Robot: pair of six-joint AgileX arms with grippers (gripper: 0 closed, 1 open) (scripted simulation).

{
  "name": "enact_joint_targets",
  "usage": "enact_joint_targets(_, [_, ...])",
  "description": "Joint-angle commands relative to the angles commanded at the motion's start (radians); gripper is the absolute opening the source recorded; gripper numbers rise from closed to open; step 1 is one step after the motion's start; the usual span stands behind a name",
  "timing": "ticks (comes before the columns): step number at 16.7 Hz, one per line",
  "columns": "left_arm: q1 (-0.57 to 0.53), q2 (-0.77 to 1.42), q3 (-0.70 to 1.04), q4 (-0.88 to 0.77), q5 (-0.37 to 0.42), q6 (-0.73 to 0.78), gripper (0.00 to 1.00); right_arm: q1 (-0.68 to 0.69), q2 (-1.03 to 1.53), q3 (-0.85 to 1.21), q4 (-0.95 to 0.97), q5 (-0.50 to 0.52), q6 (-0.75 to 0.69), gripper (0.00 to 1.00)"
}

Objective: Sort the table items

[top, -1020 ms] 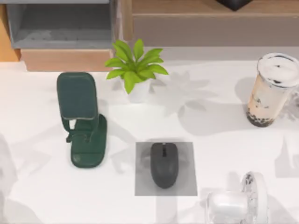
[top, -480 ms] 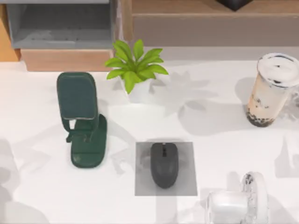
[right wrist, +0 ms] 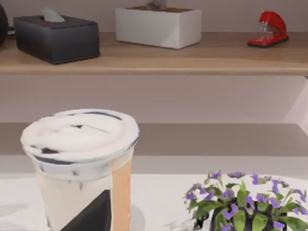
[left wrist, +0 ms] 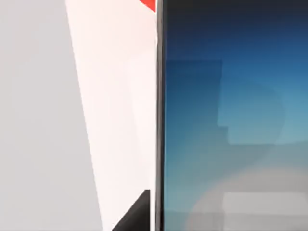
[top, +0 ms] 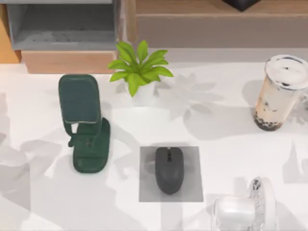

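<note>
- The white table point(top: 226, 144) runs up to wooden shelving at 12 o'clock; the right wrist view shows a shelf point(right wrist: 192, 60) carrying a dark tissue box point(right wrist: 57, 37), a white tissue box and a red stapler point(right wrist: 268, 29).
- No writing can be read anywhere.
- The mouse point(top: 169, 169) lies on a grey pad point(top: 147, 192) just below table centre.
- The green phone stand point(top: 84, 122) stands at 9 o'clock, the potted plant point(top: 139, 70) at 12.
- The milk tea point(top: 280, 92) stands at 3 o'clock, close before the right wrist camera.
- The phone point(left wrist: 236, 115), screen blue, sits right against the left wrist camera.
- I cannot tell how either arm's jaws stand.
</note>
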Motion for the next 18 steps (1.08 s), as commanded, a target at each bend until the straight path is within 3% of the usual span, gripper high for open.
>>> enact_joint_targets(6, [-0.537, -0.263, -0.093, 0.245, -0.302, -0.55, 0.0, 0.0, 0.0, 0.0, 0.0, 0.0, 0.0, 1.0])
enact_joint_targets(11, [-0.934, -0.435, -0.21, 0.321, -0.409, -0.905, 0.0, 0.0, 0.0, 0.0, 0.0, 0.0, 0.0, 1.0])
enact_joint_targets(14, [-1.063, -0.467, -0.268, 0.323, -0.415, -1.006, 0.0, 0.0, 0.0, 0.0, 0.0, 0.0, 0.0, 1.0])
enact_joint_targets(18, [-1.098, -0.472, -0.287, 0.32, -0.412, -1.029, 0.0, 0.0, 0.0, 0.0, 0.0, 0.0, 0.0, 1.0])
